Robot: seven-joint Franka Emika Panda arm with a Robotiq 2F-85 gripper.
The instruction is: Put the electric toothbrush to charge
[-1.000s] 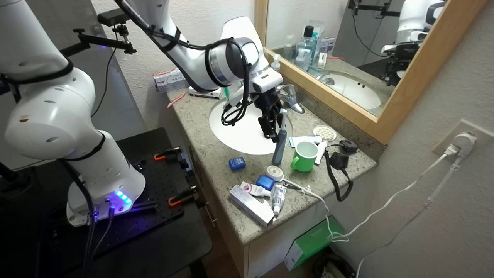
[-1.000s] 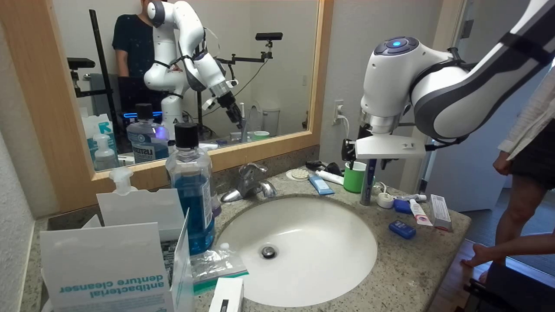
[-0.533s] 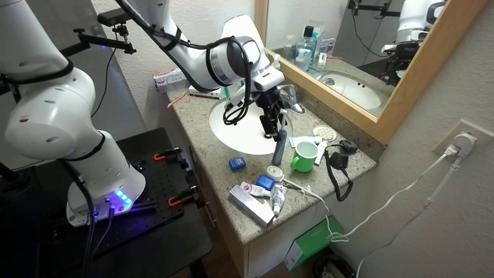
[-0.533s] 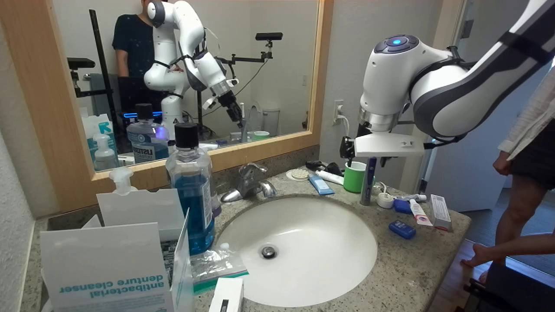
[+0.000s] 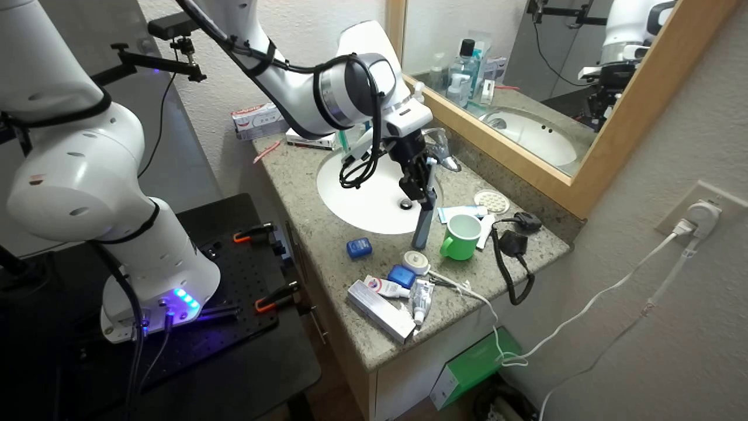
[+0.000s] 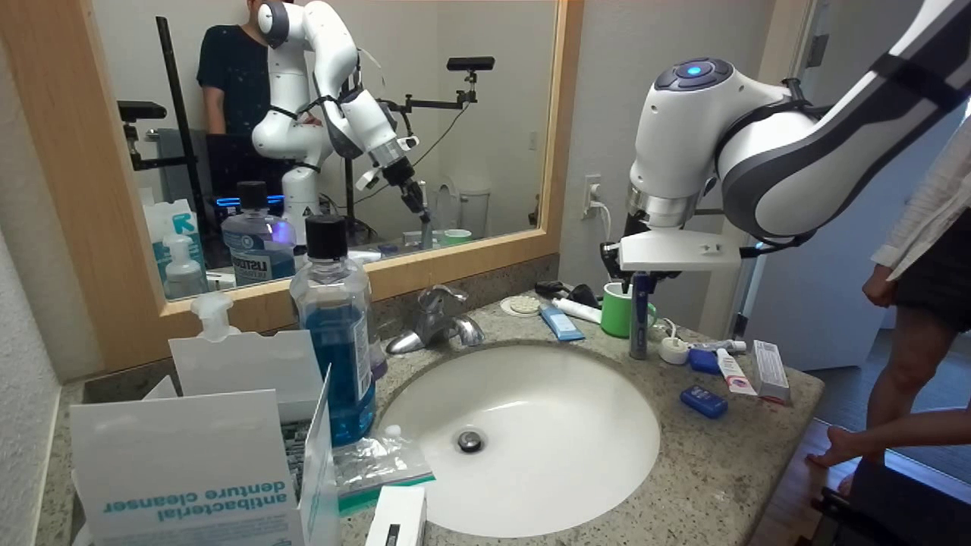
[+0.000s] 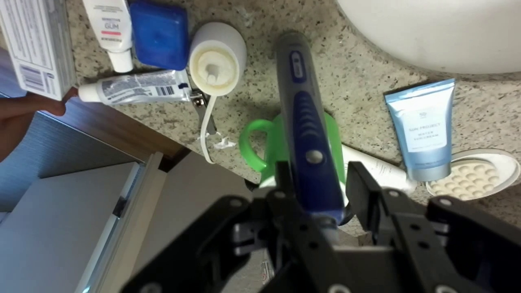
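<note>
Electric toothbrush (image 7: 306, 118) stands between the fingers of the end effector (image 7: 320, 173)

In the wrist view a white carton (image 7: 36, 44) comes first, with a tube marked GUM (image 7: 109, 28) and a blue case (image 7: 160, 36) at its 3 o'clock and a silver tube (image 7: 140, 88) at 4. Next lies the round white charging base (image 7: 216, 61), a cord (image 7: 206, 116) leaving at 6 o'clock; it is apart from the toothbrush, at its 10 o'clock. A green mug (image 7: 276, 144) is partly hidden behind the handle. In an exterior view the toothbrush (image 5: 424, 222) has its foot on the table (image 5: 385, 252) and leans slightly from 12 toward 1 o'clock. The end effector is narrow but unclamped: a finger sits against or just beside the handle at 9 o'clock (I cannot tell which), and a thin gap shows at 3 o'clock. Farther right, a white tube (image 7: 378, 169) lies at the toothbrush's 4 o'clock, a sun cream tube (image 7: 423, 126) at 3, the sink (image 7: 443, 36) at 2 and an oval dish (image 7: 506, 169) at 4
</note>
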